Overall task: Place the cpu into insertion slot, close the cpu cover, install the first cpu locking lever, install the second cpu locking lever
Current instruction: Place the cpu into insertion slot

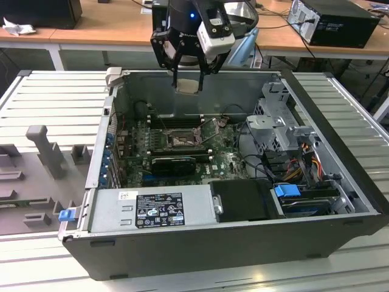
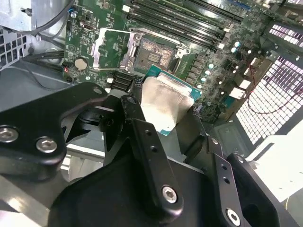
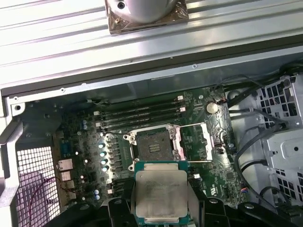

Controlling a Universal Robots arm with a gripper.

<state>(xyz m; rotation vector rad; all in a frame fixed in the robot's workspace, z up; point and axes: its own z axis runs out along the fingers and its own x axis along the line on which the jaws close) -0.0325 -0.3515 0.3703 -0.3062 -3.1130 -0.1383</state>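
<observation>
My gripper (image 1: 186, 80) hangs above the rear of the open computer case, shut on the cpu (image 1: 186, 86), a flat pale silver square with a green edge. Both wrist views show the cpu (image 3: 161, 191) (image 2: 165, 101) held level between the black fingers (image 2: 137, 118), well above the board. Below it lies the insertion slot (image 3: 154, 144) (image 2: 151, 54) (image 1: 181, 141), a dark pin field with nothing in it. The cpu cover (image 3: 195, 142) (image 2: 111, 49) is swung open beside the slot.
The case walls (image 1: 292, 91) ring the green motherboard. Long black memory slots (image 3: 137, 116) run just behind the socket. A power supply (image 1: 152, 210) sits at the front, and a drive cage (image 1: 279, 131) with cables on the exterior view's right. Grey fixtures (image 1: 42, 152) stand on the exterior view's left.
</observation>
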